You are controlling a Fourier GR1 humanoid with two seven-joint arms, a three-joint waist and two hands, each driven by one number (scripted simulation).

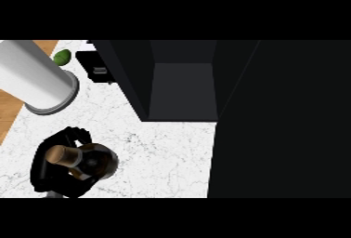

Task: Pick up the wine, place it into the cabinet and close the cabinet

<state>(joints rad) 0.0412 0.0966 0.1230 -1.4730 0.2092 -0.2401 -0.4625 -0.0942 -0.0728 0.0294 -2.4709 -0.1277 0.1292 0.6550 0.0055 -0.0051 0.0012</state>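
Note:
The wine bottle (94,160) stands on the white marble counter at the lower left, seen from above, dark with a tan cork top. My left hand (47,173) is curled round it, fingers wrapping its left and far sides and hiding part of its body. The black cabinet (182,88) stands open at the top centre, with a dark grey inside showing. It lies up and to the right of the bottle, apart from it. Its dark door (281,121) fills the right side of the view. My right hand does not show.
A tall white cylinder (34,76) on a grey base stands at the upper left. A green fruit (62,56) and a small black object (96,69) lie behind it beside the cabinet's left wall. A wooden strip (7,109) borders the counter's left edge.

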